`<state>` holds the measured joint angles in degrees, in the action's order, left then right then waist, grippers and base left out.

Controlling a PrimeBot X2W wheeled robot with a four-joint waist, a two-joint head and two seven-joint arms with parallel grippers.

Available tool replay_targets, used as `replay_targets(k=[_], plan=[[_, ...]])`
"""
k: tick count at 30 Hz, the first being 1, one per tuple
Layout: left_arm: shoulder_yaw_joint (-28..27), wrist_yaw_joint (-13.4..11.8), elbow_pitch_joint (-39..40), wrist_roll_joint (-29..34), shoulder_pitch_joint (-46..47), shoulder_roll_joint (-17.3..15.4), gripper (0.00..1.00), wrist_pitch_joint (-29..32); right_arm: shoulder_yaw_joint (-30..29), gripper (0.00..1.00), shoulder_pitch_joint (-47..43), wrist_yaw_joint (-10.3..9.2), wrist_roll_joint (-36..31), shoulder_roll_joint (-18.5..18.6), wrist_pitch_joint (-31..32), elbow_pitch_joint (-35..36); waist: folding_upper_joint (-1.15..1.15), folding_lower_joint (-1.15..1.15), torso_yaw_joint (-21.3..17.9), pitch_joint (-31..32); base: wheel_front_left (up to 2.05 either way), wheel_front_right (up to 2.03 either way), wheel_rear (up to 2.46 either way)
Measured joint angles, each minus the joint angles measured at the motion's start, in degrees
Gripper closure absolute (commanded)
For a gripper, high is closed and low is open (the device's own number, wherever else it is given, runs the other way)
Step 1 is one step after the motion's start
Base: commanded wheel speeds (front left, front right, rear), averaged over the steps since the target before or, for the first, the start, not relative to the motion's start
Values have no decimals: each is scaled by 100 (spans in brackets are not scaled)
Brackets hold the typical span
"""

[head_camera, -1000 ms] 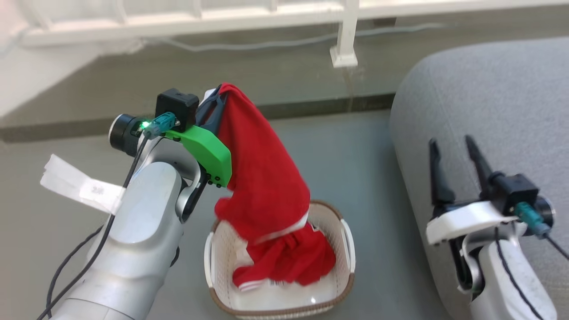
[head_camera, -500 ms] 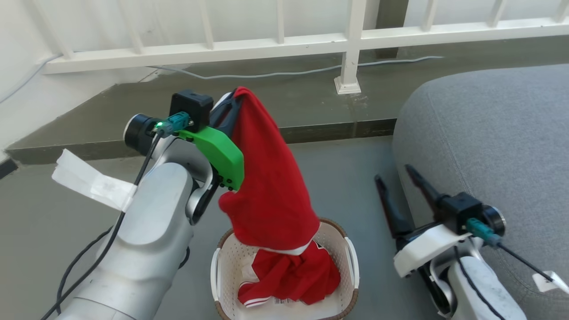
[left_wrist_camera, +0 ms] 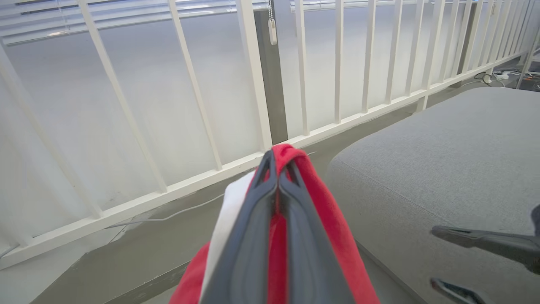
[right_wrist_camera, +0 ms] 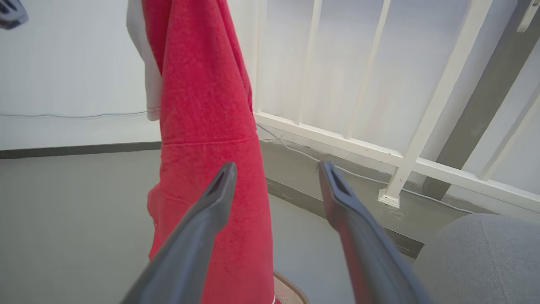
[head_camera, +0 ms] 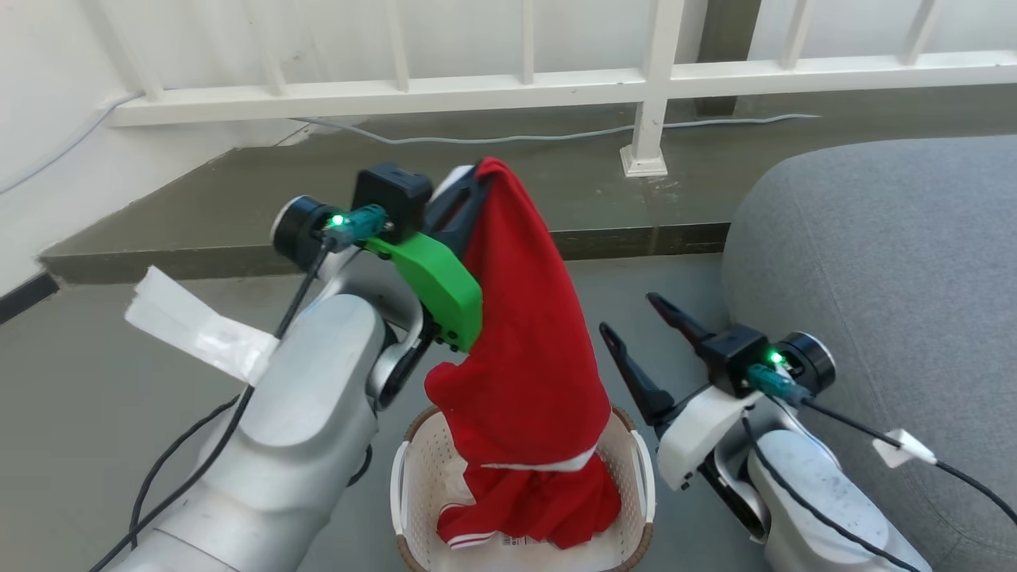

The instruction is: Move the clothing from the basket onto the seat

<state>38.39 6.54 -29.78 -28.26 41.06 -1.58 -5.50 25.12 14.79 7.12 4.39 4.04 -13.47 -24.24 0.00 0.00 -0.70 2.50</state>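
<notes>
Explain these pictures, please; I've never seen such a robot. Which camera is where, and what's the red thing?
It is a two-armed robot. One picture comes from its head camera, looking down; the other two come from wrist cameras, one per arm. The left gripper is shut on a red garment, whose lower end hangs over the basket on the floor, where a second red garment lies. The right gripper is open, holding nothing. The grey seat stands at its right.
</notes>
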Motion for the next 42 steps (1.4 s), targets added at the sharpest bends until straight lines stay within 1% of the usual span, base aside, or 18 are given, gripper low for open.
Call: replay_targets(k=[4, 9, 18, 24, 32, 36, 37, 38, 39, 40, 41, 42], plan=[[180, -15, 168, -42, 1, 0, 100, 0, 548, 0, 182, 1, 41, 112, 76, -268, 0, 0, 90, -14, 0, 0, 0], [332, -86, 341, -197, 5, -1, 100, 0, 1144, 0, 358, 1, 341, 157, 152, -605, 0, 0, 220, -25, 0, 0, 0], [584, -218, 637, -278, 98, -3, 100, 2, 1298, 0, 705, 1, 728, 370, 159, -1081, 0, 0, 443, -14, 0, 0, 0], [645, -361, 764, -285, 149, -5, 100, 19, 1836, 0, 884, 1, 964, 327, 158, -1340, 0, 0, 538, -16, 0, 0, 0], [801, -456, 881, -336, 157, -9, 100, 51, 2056, 0, 1333, 1, 1045, 311, 138, -1604, 0, 0, 586, -49, 0, 0, 0], [832, -503, 962, -381, 162, -10, 100, 52, 2292, 0, 1395, 1, 1144, 260, 129, -1750, 0, 0, 607, -67, 0, 0, 0], [836, -504, 978, -383, 169, -10, 100, 60, 2339, 15, 1422, 1, 1169, 243, 105, -1783, 0, 0, 612, -72, 0, 0, 0], [839, -513, 987, -385, 179, -10, 100, 68, 2369, 58, 1443, 1, 1185, 224, 90, -1807, 0, 0, 615, -77, 0, 0, 0], [842, -539, 990, -390, 185, -10, 100, 68, 2398, 75, 1465, 1, 1201, 205, 89, -1833, 0, 0, 618, -82, 0, 0, 0], [843, -560, 989, -400, 186, -10, 100, 68, 2437, 85, 1489, 1, 1228, 191, 89, -1860, 0, 0, 619, -88, 0, 0, 0], [844, -563, 987, -420, 186, -11, 100, 69, 2479, 100, 1521, 1, 1243, 180, 89, -1887, 0, 0, 619, -93, 0, 0, 0], [844, -566, 982, -436, 186, -11, 100, 70, 2512, 100, 1549, 1, 1261, 176, 83, -1898, 0, 0, 617, -99, 0, 0, 0]])
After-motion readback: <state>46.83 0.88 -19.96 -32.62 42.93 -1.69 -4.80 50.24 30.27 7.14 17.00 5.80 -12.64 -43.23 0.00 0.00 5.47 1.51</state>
